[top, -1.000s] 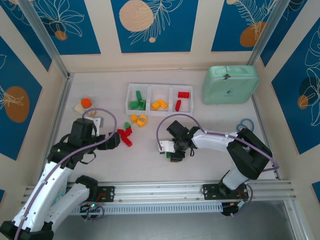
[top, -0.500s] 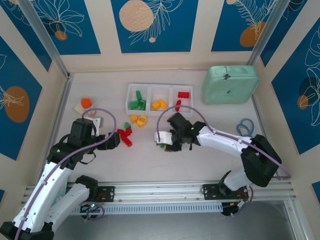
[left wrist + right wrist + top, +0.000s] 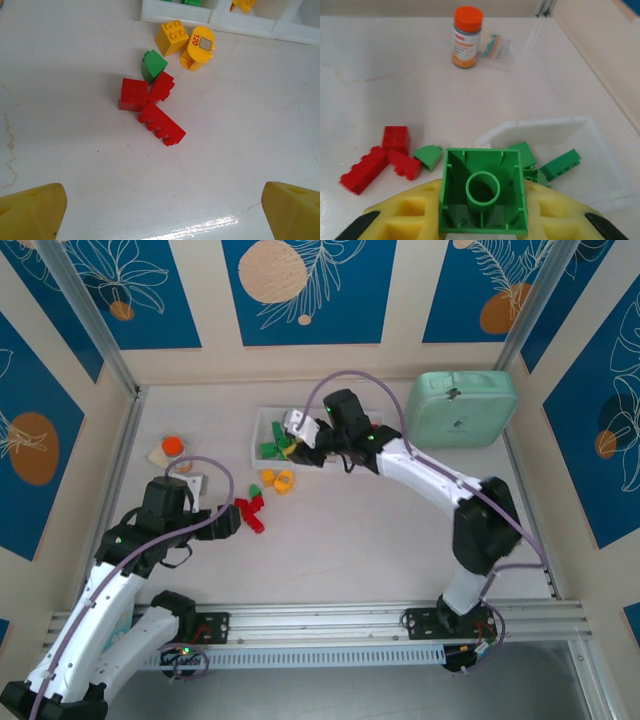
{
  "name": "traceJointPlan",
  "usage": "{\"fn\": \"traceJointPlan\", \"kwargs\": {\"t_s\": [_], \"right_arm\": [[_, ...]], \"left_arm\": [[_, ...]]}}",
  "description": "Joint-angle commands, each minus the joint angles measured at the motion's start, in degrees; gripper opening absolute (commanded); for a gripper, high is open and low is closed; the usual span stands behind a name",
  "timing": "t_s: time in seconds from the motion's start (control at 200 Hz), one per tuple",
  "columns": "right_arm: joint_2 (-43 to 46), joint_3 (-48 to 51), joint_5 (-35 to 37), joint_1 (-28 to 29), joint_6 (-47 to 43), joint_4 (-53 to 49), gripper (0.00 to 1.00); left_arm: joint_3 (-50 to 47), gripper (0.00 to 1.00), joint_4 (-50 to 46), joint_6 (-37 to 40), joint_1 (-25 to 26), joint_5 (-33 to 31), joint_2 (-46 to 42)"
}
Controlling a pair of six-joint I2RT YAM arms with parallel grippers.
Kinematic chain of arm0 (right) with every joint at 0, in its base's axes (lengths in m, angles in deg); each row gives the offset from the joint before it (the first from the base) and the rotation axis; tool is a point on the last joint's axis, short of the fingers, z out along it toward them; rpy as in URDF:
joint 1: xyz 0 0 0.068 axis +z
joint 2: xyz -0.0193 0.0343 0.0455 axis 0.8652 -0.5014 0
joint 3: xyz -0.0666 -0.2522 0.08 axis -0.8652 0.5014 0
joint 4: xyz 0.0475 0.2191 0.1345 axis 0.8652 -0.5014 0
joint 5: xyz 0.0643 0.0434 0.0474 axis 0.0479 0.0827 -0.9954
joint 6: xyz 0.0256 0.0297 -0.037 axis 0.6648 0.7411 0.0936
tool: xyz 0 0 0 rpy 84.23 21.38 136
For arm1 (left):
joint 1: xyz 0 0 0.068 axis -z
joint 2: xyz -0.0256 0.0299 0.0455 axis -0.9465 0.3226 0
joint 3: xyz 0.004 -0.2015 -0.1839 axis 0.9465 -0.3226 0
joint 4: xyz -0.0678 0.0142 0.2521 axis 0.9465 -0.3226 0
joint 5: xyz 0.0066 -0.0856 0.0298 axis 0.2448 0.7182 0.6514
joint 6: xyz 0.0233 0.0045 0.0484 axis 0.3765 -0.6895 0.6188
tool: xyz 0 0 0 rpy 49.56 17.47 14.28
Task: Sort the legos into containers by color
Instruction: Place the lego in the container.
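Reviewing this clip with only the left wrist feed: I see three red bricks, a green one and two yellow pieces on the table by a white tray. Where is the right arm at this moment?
Observer: In the top view the right gripper is at the left compartment of the tray.
Operator: Is it carrying anything?
Observer: Yes. The right wrist view shows it shut on a green brick, with the hollow underside facing the camera.
Operator: What lies in that compartment?
Observer: Several loose green bricks, and no other colour that I can make out.
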Motion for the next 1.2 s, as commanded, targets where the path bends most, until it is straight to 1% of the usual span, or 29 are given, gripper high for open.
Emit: {"fn": "traceJointPlan", "kwargs": {"t_s": [0.0, 0.2, 0.42, 0.45, 0.52, 0.6, 0.64, 0.685, 0.725, 0.795, 0.835, 0.88, 0.9, 0.91, 0.981, 1.056, 1.141, 1.191], "right_arm": [[-8.01, -8.79, -1.22, -0.82, 4.30, -2.34, 0.19], [-21.83, -25.37, 3.32, -1.75, 6.49, -7.54, 0.18], [-33.97, -41.33, 7.24, -1.29, 7.86, -15.93, 0.21], [-35.27, -43.14, 7.96, -1.29, 8.12, -16.77, 0.24], [-37.77, -46.66, 8.57, -1.29, 8.01, -18.61, 0.34], [-40.42, -50.42, 8.15, -1.23, 7.91, -21.12, 0.50], [-42.02, -52.85, 8.70, -1.12, 7.66, -22.78, 0.54], [-43.24, -54.44, 10.93, -0.97, 7.73, -23.48, 0.57], [-43.64, -54.58, 12.29, -0.70, 7.53, -23.37, 0.61], [-43.31, -53.83, 12.93, -0.22, 6.56, -22.94, 0.64], [-42.66, -53.33, 13.18, 0.11, 5.81, -22.83, 0.69], [-41.39, -52.32, 14.04, 0.93, 5.05, -22.44, 0.87], [-40.62, -51.66, 14.49, 1.34, 4.55, -22.22, 0.98], [-40.15, -51.38, 14.72, 1.52, 4.39, -22.03, 1.00], [-36.04, -47.33, 16.14, 2.67, 2.96, -19.60, 0.99], [-30.52, -40.93, 18.99, 3.73, 3.04, -15.66, 0.99], [-23.04, -32.08, 22.44, 4.48, 4.91, -9.45, 0.99], [-19.03, -28.20, 24.14, 4.93, 6.89, -8.15, 0.99]], "left_arm": [[-0.27, 0.99, 0.17, 0.42, -0.63, 0.51, 0.07], [-0.35, 0.99, 0.39, 0.32, -0.63, 0.68, -1.32], [-0.60, 0.99, 0.38, -0.07, -0.62, -0.27, -4.23], [-0.66, 0.99, 0.58, -0.08, -0.62, -0.20, -4.58], [-0.96, 1.00, 0.80, -0.30, -0.62, -0.33, -5.35], [-1.22, 0.99, 1.08, -0.42, -0.63, -0.37, -5.96], [-1.23, 0.99, 1.17, -0.44, -0.59, -0.46, -6.14], [-1.28, 0.99, 1.18, -0.48, -0.63, -0.59, -6.22], [-1.23, 0.99, 1.11, -0.52, -0.63, -0.68, -6.21], [-1.24, 0.99, 1.09, -0.61, -0.63, -0.87, -6.19], [-1.29, 1.00, 1.10, -0.64, -0.63, -1.00, -6.26], [-1.45, 0.99, 1.23, -0.67, -0.56, -1.06, -6.24], [-1.56, 0.99, 1.33, -0.63, -0.63, -1.01, -6.25], [-1.58, 0.99, 1.39, -0.64, -0.63, -0.99, -6.26], [-1.80, 0.99, 1.70, -0.62, -0.56, -0.91, -5.96], [-1.85, 0.99, 1.70, -0.61, -0.63, -0.90, -5.33], [-1.41, 0.99, 1.27, -0.37, -0.63, -0.98, -4.36], [-0.66, 0.99, 0.43, 0.02, -0.62, -1.24, -4.07]]}}
